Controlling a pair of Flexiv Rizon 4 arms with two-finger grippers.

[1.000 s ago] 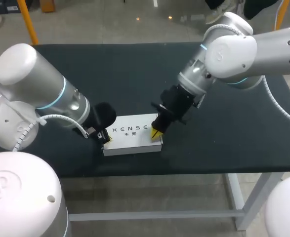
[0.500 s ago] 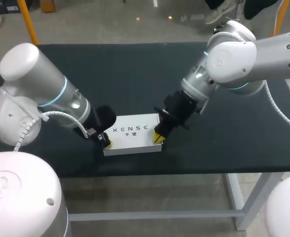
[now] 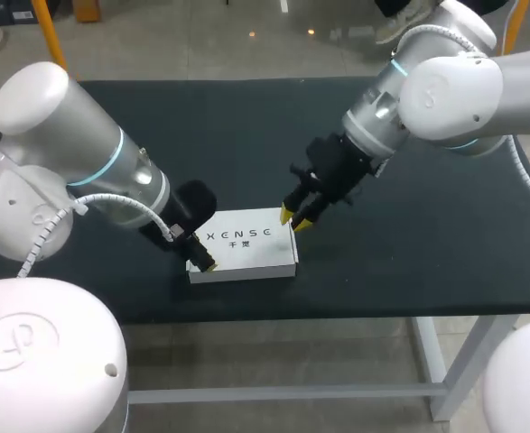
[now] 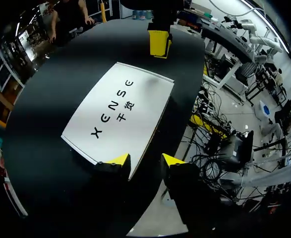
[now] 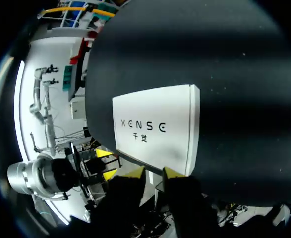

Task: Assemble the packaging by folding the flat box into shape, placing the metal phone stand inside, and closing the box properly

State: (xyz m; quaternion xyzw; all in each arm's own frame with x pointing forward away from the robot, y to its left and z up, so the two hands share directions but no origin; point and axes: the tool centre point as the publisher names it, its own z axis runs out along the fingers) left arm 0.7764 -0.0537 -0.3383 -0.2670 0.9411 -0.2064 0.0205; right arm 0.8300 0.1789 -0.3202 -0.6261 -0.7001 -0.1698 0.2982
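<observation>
The white box [image 3: 243, 244] lies flat and closed near the table's front edge, its printed lid facing up. My left gripper [image 3: 203, 262] is at the box's left front corner. In the left wrist view the left gripper [image 4: 144, 161] is open, and a corner of the box [image 4: 120, 111] lies just ahead of its fingertips. My right gripper [image 3: 294, 218] hovers open over the box's back right corner, clear of the lid. Seen from the right wrist, the right gripper [image 5: 153, 172] has a narrow gap, with the box [image 5: 157, 126] ahead of it. No phone stand shows.
The black table [image 3: 246, 135] stretches bare behind and to the right of the box. Its front edge [image 3: 337, 311] runs close below the box. My other arm's yellow tips [image 4: 159, 43] show beyond the box's far end in the left wrist view.
Both grippers have opened. My right gripper has lifted off the box's front right corner and drawn back toward its rear corner. The left gripper has shifted slightly at the left front corner.
</observation>
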